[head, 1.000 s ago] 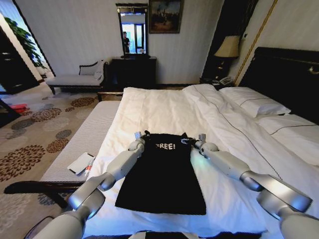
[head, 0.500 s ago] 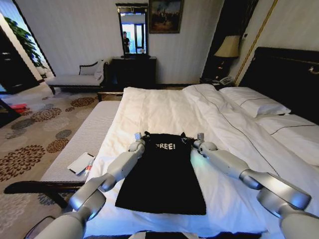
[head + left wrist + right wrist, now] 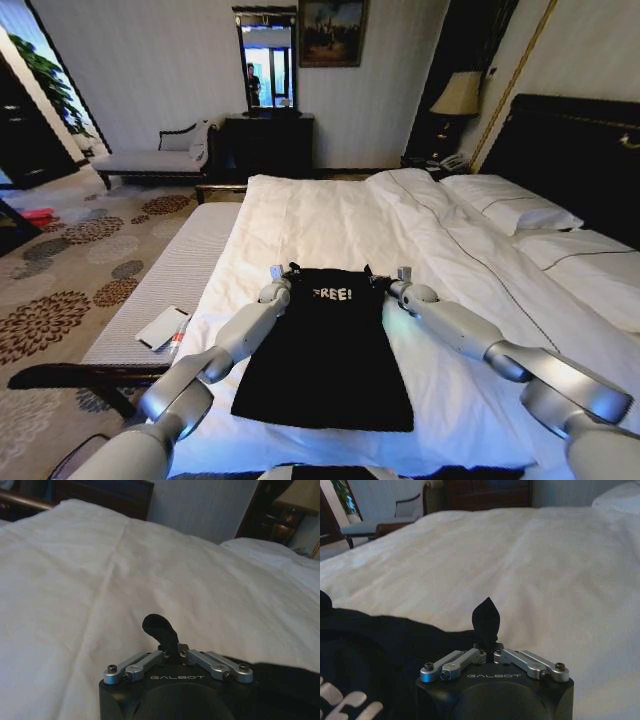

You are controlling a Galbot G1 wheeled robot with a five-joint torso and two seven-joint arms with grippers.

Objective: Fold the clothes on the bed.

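Note:
The clothes point(image 3: 325, 350), one black garment, lie flat on the white duvet of the bed point(image 3: 330, 215), with the white "FREE!" lettering point(image 3: 332, 294) at the far end. My left gripper point(image 3: 290, 270) is shut on the far left corner of the clothes. My right gripper point(image 3: 376, 280) is shut on the far right corner. In the left wrist view a tuft of black fabric point(image 3: 161, 629) sticks up from the closed left gripper point(image 3: 172, 651). The right wrist view has a similar black tuft point(image 3: 486, 619) pinched in the right gripper point(image 3: 489, 652), with the garment point(image 3: 365, 650) trailing beside it.
A grey upholstered bench point(image 3: 170, 270) runs along the bed's left side with a white flat object point(image 3: 162, 327) on it. Pillows point(image 3: 510, 205) and a dark headboard point(image 3: 580, 150) are at the right. A chaise point(image 3: 150, 158) and dresser point(image 3: 265, 140) stand by the far wall.

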